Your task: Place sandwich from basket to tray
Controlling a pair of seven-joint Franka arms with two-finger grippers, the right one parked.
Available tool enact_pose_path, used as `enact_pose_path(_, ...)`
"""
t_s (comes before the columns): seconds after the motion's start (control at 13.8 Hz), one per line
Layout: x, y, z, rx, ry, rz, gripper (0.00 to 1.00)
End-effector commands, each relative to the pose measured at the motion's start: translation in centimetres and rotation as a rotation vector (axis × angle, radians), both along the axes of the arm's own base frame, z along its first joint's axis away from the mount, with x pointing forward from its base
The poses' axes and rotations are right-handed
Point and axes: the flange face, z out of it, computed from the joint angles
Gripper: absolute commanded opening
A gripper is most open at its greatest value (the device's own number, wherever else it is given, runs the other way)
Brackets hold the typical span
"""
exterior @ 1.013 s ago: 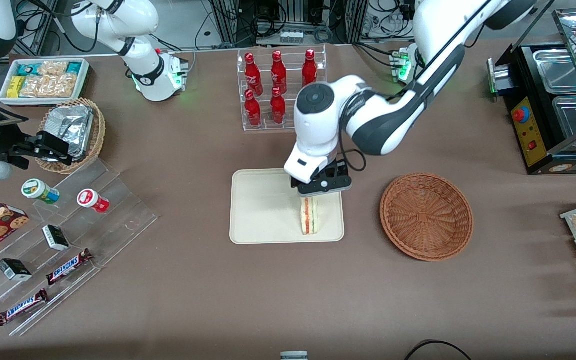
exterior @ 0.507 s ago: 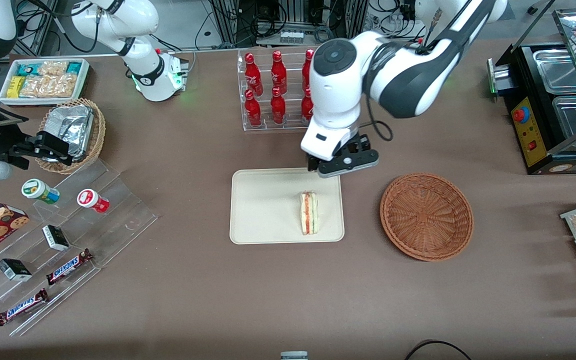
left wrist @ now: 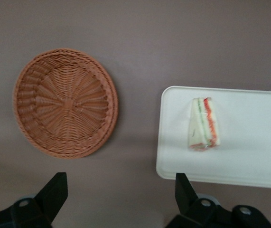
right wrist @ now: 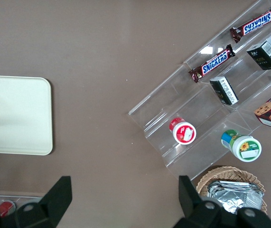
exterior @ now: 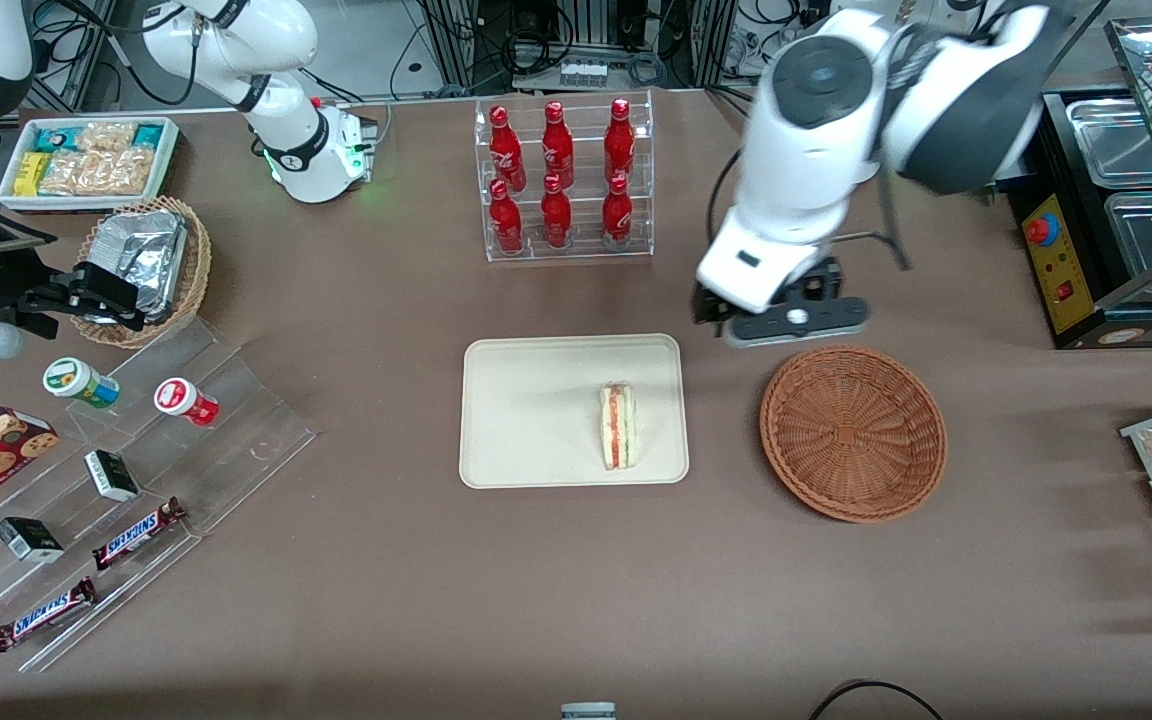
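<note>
The gripper [left wrist: 118, 190] hangs high above the brown surface [exterior: 576, 580] with its fingers spread apart and nothing between them, above the strip of surface just off the basket's rim. Nearest the front camera, the sandwich [exterior: 618, 427] stands on edge on the tray [exterior: 526, 420]. Beside it sits the basket [exterior: 853, 432]. Farther off stands a rack of red bottles [exterior: 563, 180].
</note>
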Motion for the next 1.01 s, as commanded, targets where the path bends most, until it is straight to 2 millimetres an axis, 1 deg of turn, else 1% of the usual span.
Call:
enact_pose_path(0.0,-0.4,4.4,2.4,-0.001,0.07,-0.129,1.0)
enact_pose_path(0.07,-0.1,6.3,3.0,-0.011,0.088,-0.162,1.0)
enact_pose_path(0.36,0.6,14.1,4.9,-0.017,0.135,-0.208,1.0)
enact_pose_path(0.58,0.6,19.7,5.7,-0.01,0.169,-0.169,1.0)
enact_pose_path(0.65,0.5,21.2,5.9,-0.011,0.181,-0.166,1.0)
enact_pose_path(0.8,0.4,22.7,5.4,0.002,0.217,-0.162,1.0)
enact_pose_path(0.94,0.3,23.3,4.7,-0.009,0.244,-0.153,1.0)
